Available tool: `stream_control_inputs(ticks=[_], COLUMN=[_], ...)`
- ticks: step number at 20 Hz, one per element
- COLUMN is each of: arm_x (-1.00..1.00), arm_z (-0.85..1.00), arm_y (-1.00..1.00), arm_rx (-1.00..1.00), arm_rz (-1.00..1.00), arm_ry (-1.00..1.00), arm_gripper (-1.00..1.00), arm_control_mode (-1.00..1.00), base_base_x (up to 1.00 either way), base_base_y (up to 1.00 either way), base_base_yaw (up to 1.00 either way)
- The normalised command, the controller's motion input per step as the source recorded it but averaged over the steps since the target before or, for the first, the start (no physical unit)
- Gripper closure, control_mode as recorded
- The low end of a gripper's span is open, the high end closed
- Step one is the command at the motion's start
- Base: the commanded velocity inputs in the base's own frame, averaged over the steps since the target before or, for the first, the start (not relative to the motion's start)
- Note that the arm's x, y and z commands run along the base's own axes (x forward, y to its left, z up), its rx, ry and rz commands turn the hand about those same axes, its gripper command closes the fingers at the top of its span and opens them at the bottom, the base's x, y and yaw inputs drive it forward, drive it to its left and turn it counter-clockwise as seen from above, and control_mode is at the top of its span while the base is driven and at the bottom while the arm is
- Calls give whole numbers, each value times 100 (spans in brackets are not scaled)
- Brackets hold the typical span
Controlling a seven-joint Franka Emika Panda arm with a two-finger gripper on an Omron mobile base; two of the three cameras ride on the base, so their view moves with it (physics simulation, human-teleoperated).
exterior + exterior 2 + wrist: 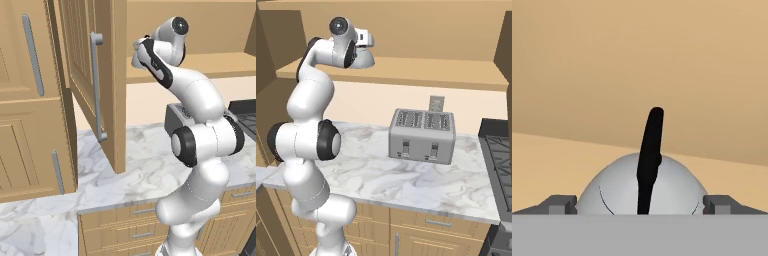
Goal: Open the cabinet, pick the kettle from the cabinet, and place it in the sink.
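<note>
The cabinet door (82,65) stands swung open toward me, its grey bar handle (96,85) on the near edge. On the bare wooden cabinet shelf (431,70) sits the silvery dome kettle (617,192), its black handle (650,150) upright in the hand view. The kettle (365,60) peeks out just below the hand in the right base view. My gripper (641,205) is open and reaches into the cabinet. One fingertip (559,204) is on each side of the kettle's dome, with a small gap to the metal. The sink is out of view.
A boxy grey four-slot toaster (422,135) stands on the marble counter (406,180) under the shelf. A dark stove (498,145) lies at the right. A tall wooden cabinet (30,100) fills the left, and drawers (135,225) sit below the counter.
</note>
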Motion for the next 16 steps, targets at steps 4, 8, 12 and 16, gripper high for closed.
stream_control_inputs(ticks=[4, 8, 12, 16], arm_x=[23, 21, 20, 17], arm_z=[-2, 0, 0, 0], arm_y=[0, 0, 0, 0], arm_rx=[0, 0, 0, 0], arm_rz=[0, 0, 0, 0], arm_ry=[0, 0, 0, 0], arm_gripper=[-100, -100, -100, 100], arm_control_mode=[-100, -100, -100, -100], base_base_x=[0, 0, 0, 0], base_base_y=[0, 0, 0, 0], base_base_yaw=[0, 0, 0, 0])
